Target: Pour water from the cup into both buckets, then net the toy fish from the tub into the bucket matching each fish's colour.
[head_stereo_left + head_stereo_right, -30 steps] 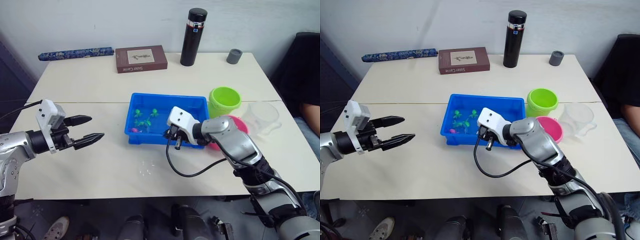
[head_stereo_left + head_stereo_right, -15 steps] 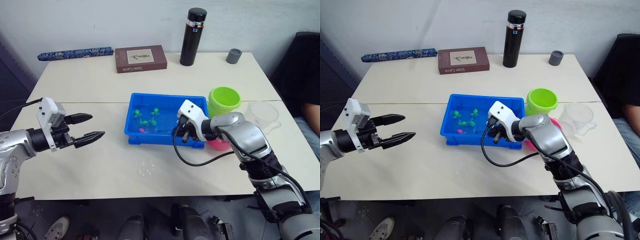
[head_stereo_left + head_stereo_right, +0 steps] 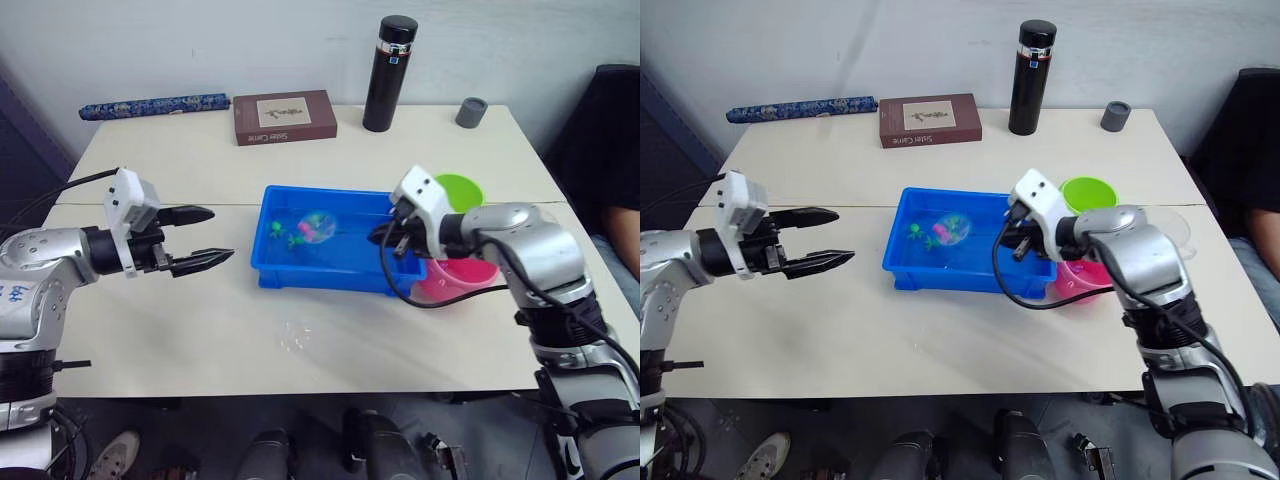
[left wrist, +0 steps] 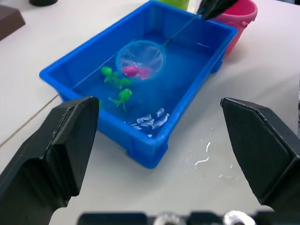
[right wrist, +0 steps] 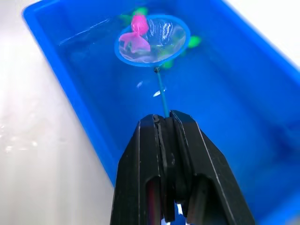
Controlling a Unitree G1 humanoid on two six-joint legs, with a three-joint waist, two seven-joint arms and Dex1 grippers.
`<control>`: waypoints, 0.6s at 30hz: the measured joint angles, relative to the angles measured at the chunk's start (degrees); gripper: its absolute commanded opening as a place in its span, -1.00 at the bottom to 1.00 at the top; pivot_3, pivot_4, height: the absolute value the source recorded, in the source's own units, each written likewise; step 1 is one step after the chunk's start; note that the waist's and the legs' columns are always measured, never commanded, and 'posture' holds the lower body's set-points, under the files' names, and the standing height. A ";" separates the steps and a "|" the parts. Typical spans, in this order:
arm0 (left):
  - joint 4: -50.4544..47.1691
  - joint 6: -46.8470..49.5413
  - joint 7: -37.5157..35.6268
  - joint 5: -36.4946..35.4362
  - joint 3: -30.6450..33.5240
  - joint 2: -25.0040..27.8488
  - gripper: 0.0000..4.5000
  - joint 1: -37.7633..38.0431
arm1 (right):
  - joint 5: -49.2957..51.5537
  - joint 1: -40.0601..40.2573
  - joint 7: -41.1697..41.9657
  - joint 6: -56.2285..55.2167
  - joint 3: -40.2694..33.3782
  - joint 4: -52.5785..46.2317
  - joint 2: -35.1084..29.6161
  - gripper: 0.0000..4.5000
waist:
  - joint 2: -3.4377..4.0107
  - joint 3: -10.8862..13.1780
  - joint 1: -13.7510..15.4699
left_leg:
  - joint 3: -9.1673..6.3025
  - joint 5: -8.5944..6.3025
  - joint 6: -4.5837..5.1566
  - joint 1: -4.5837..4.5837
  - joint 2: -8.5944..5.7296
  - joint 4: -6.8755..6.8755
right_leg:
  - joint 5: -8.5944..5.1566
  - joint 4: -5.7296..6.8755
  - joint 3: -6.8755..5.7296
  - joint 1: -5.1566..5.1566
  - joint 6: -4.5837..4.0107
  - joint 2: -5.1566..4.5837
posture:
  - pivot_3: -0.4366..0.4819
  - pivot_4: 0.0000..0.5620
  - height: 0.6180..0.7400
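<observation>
Right claw (image 5: 165,123) pinching net (image 5: 152,38) stick over tub (image 3: 283,276); pink fish (image 5: 138,40) in hoop. Left claw (image 3: 205,238) spread, apart from tub, above surface (image 3: 200,330).

You can make out print on the brown box (image 3: 285,117), which lies to the left of the black flask (image 3: 387,72) at the table's far side: a pale picture panel on its lid and a line of white lettering along its near edge, reading "Sister Carrie". You get no other legible text, numbers or signs.
</observation>
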 measured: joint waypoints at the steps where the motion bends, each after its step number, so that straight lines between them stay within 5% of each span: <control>1: 0.47 -0.41 -0.38 0.43 -0.66 -0.34 0.99 -0.69 | 0.46 0.39 0.25 -0.02 -1.14 -0.77 -1.24 -1.00 | 0.00 0.00 0.00 | 0.00 0.00 0.00 -0.01 0.00 0.00 | 0.00 -0.03 0.00 0.00 0.00 0.01 | -0.05 -0.47 1.00; 12: 6.38 -4.44 -4.55 2.70 -6.80 -4.41 0.99 -6.37 | 8.03 12.71 3.19 2.45 -18.23 -13.07 -16.19 -1.00 | 0.01 0.00 0.96 | 0.04 0.00 0.00 -0.02 0.04 0.00 | 0.03 -0.11 0.01 0.01 0.05 0.04 | -0.05 -0.47 1.00; 18: 6.67 -5.53 -4.40 2.73 -7.05 -6.96 0.99 -6.25 | 9.23 26.58 4.06 6.27 -32.91 -18.16 -23.02 -1.00 | 0.02 0.00 2.11 | 0.00 0.00 0.02 -0.06 0.05 -0.02 | 0.06 -0.22 -0.02 0.06 0.11 0.03 | -0.05 -0.47 1.00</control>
